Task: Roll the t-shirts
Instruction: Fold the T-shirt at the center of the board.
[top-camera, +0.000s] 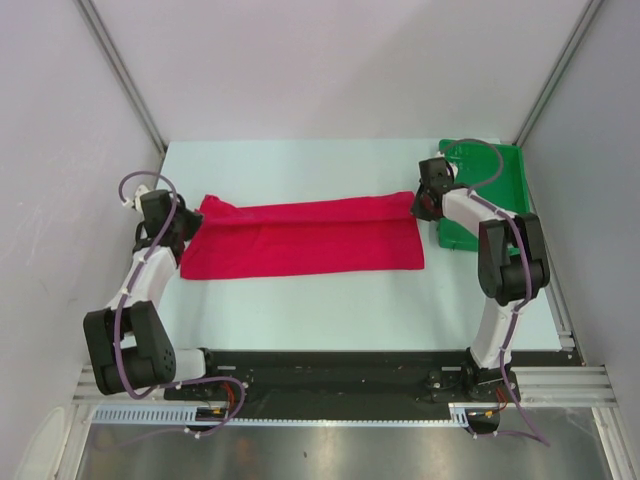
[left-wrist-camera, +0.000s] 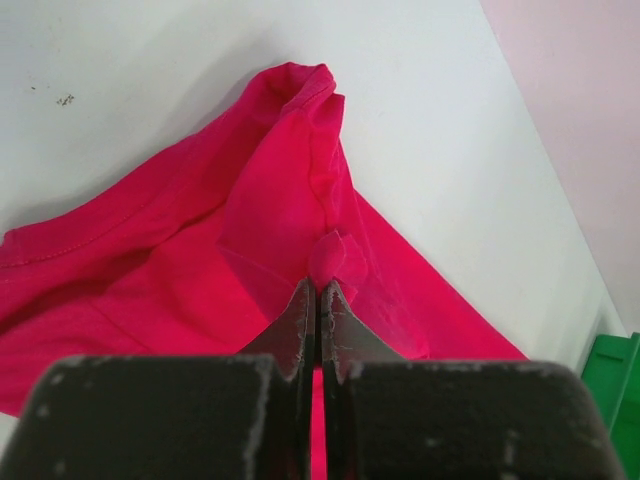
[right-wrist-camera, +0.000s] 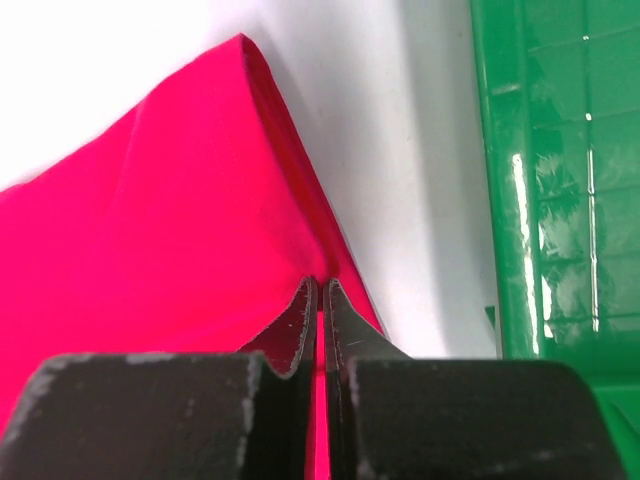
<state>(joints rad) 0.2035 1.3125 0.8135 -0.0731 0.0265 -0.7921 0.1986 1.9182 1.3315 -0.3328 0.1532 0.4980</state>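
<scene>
The crimson t-shirt (top-camera: 305, 238) lay flat on the pale desk (top-camera: 300, 310), folded into one long band that ran from one arm across to the other. Its right end stopped just beside the green tray (top-camera: 500, 175), which sat at the far right corner of the desk.

Each arm had hold of one far corner of the band. The left pincer (left-wrist-camera: 319, 285) was pressed together on a small pucker of red cloth, and the fabric rose toward it in a ridge. The right pincer (right-wrist-camera: 319, 283) was likewise pinching the cloth's edge, with a sliver of red showing between its fingertips and the tray close on its right.

To my eye the work was at the gripping stage. Both ends were secured, and the far side was already being turned over in a fold along the shirt's length. The next move would seem to call for both arms to lift and travel together, so the far edge keeps coming over evenly toward the near side. If one side led, the band would likely skew or bunch, and the thin cotton could slip from so small a pinch.
</scene>
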